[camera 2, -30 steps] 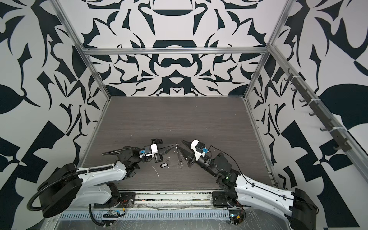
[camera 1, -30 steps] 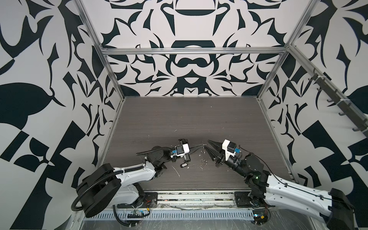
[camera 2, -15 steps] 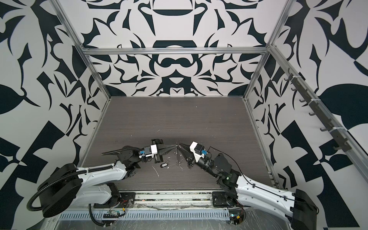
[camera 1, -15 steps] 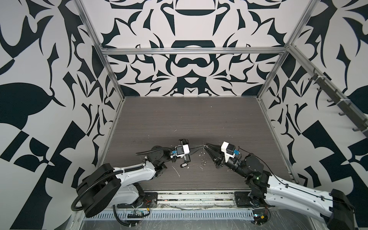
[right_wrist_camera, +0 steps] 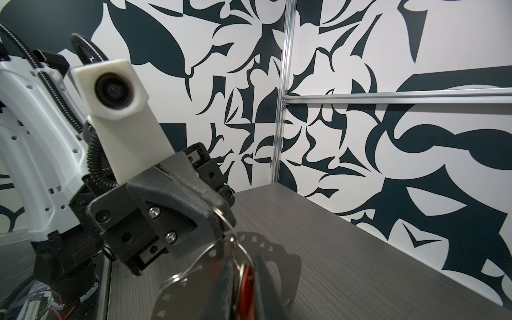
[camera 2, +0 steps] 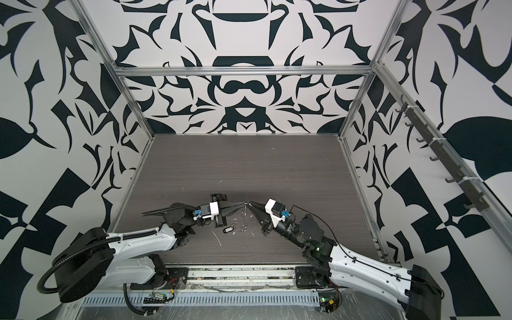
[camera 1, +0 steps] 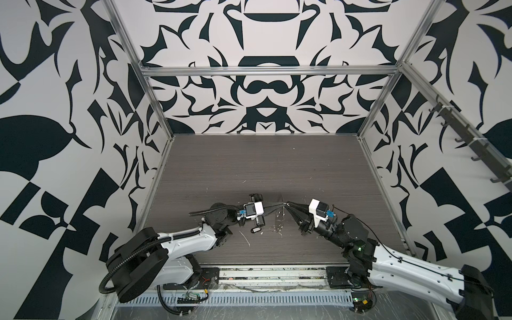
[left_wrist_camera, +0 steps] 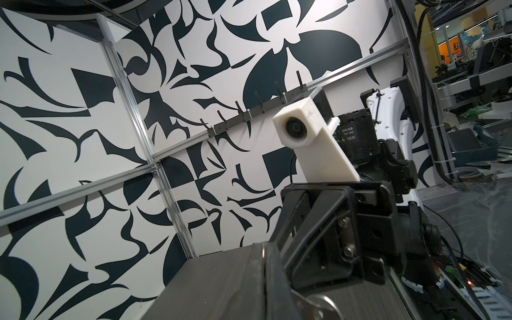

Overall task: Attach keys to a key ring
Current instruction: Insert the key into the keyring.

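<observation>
The key ring, a small silver metal ring, is near the front middle of the dark wood-grain tabletop. It is held up by its rim. I cannot tell whether its low edge touches the table.

The left gripper is clamped tight on the ring with its fingertips. This is probably an anchor, so the thin wire offers one fixed edge for threading.

The right gripper meets it tip to tip at the ring. Its black fingers are closed on the flat red-orange plastic tag of one bunch of silver keys. That bunch's small split ring sits against the key ring's wire. Holding the tag likely gives the pads a flat face and leaves the split ring free. Whether it is already threaded I cannot tell.

At the key ring's 8 o'clock the black-tagged bunch, silver keys on a white-labelled tag, lies on the table clear of both grippers.
</observation>
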Controlling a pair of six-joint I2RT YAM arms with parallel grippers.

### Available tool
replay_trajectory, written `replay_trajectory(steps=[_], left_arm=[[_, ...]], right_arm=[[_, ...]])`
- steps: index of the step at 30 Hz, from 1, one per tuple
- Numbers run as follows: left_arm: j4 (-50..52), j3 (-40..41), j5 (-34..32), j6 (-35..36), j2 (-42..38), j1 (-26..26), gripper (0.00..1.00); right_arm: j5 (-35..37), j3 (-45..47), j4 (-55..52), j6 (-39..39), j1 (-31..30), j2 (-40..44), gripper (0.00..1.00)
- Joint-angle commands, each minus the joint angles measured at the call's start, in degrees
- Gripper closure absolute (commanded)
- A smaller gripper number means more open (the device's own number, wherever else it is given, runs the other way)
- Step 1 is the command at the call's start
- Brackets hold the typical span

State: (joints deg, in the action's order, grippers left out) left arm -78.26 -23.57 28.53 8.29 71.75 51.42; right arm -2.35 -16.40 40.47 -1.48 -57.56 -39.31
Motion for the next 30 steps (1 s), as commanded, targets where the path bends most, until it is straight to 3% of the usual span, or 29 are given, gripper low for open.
replay_trajectory(steps=[1, 11, 22, 30], left_arm=[[-3.37, -1.23, 0.82, -0.82, -0.91, -0.04, 1.00], [-3.41, -1.21, 1.06, -0.75, -0.99, -0.03, 1.00], [-3.48, -1.17, 1.07, -0.87, -1.26, -0.01, 1.00], [-3.46, -0.48, 0.35, -0.86, -2.69, -0.01, 1.00]], right_arm=[[-0.90, 0.06, 2.42, 0.16, -0.01, 1.20, 0.87], [-1.95, 0.41, 2.43, 0.33, -0.01, 1.99, 0.78], [-1.38, -0.02, 2.26, -0.02, -0.04, 0.96, 0.99], [0.99, -1.95, -2.86, 2.97, -0.04, -2.36, 1.00]])
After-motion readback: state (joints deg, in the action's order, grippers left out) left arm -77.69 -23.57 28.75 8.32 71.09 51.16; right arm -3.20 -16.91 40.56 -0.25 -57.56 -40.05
